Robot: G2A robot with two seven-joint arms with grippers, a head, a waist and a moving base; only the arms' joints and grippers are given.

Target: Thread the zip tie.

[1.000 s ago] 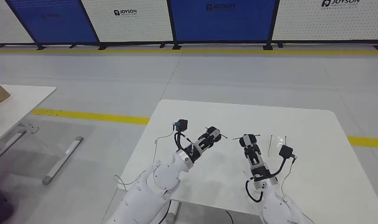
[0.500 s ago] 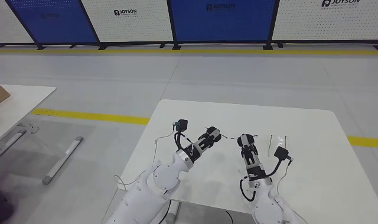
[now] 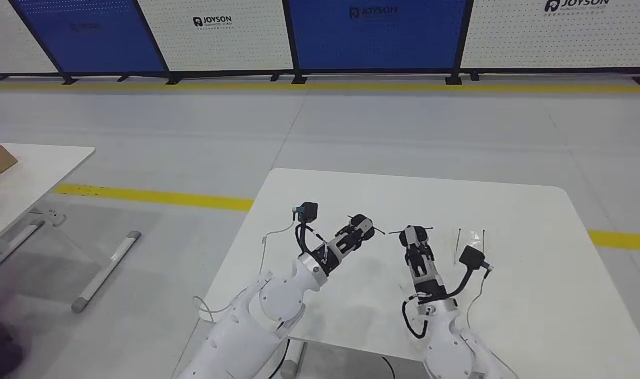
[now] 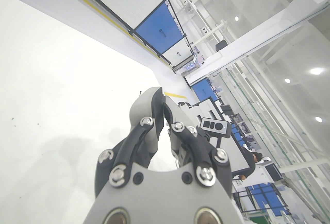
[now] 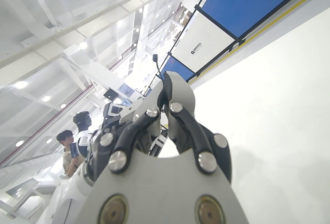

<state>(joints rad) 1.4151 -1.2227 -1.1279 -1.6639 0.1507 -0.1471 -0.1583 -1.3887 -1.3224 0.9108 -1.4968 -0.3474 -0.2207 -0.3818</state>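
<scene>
High above the white table, my left gripper and right gripper sit side by side, tips a short gap apart. The right gripper is shut on a thin black zip tie, whose square head sticks out past the fingertips. In the top view a thin black strip crosses the right gripper's tips. Another thin black strip crosses the left gripper's tips. The left gripper is shut, with a small black tip poking out beside one finger. I cannot tell whether both strips are one tie.
Two more thin black ties lie on the table just right of the right gripper. The table's far edge and right side have open surface. Blue and white partition panels stand across the floor behind.
The right arm has shifted a little to the left, bringing its gripper closer to the left gripper. The left arm has kept still.
</scene>
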